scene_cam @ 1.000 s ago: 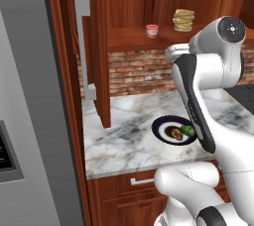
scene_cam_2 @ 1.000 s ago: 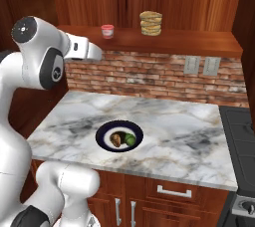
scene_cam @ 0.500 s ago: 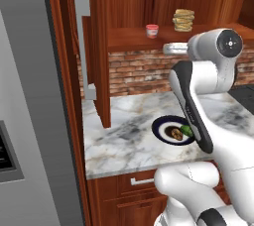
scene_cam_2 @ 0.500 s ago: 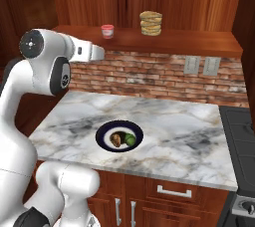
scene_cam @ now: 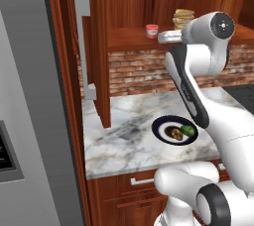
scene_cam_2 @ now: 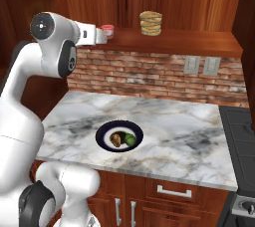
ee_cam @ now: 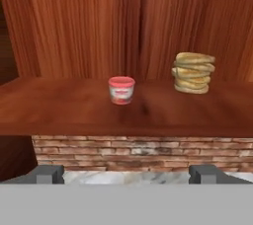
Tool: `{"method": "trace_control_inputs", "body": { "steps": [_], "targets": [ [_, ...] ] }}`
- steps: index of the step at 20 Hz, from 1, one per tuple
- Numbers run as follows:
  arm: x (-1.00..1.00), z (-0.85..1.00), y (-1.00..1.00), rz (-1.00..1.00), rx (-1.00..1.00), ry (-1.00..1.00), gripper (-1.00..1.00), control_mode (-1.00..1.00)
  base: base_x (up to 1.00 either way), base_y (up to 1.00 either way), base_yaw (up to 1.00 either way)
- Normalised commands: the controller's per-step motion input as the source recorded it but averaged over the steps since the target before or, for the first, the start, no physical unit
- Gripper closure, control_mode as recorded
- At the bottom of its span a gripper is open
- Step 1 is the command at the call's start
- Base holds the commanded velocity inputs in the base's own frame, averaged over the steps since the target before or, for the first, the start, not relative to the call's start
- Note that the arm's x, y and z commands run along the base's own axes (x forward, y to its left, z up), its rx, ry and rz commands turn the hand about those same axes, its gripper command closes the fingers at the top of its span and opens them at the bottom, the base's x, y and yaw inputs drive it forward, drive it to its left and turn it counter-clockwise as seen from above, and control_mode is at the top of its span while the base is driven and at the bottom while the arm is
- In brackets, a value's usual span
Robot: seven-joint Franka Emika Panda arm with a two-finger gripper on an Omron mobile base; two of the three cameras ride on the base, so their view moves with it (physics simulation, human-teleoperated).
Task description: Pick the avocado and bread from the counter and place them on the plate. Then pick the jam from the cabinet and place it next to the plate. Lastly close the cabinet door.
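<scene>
The pinkish-red jam jar stands on the wooden cabinet shelf, straight ahead of my gripper, whose fingers are spread wide and hold nothing. In the left base view my gripper hangs level with the shelf, just right of the jam. The navy-rimmed plate lies on the marble counter with the brown bread and green avocado on it. The cabinet door stands open, its silver handle facing me.
A stack of tan discs sits on the shelf right of the jam. A grey fridge fills the left side. A stove borders the counter on the right, with wall outlets on the brick backsplash.
My hand has risen and shifted toward the jam, from below the shelf edge to level with the shelf. Plate, bread and avocado have not moved.
</scene>
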Motion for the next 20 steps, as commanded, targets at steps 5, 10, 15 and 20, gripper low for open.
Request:
{"method": "trace_control_inputs", "body": {
  "steps": [5,10,15,20],
  "targets": [
    [0.35,0.04,0.03,0.1,-0.07,0.23,-1.0,-1.0,0.0,0.0,0.0],
    [0.37,-0.07,0.07,0.07,-0.06,0.18,-1.0,-1.0,0.0,0.0,0.0],
    [0.26,-0.37,0.01,0.03,0.0,0.02,-1.0,-1.0,0.0,0.0,0.0],
    [0.25,-0.52,0.0,0.01,0.0,-0.03,-1.0,-1.0,0.0,0.0,0.0]
  ]
}}
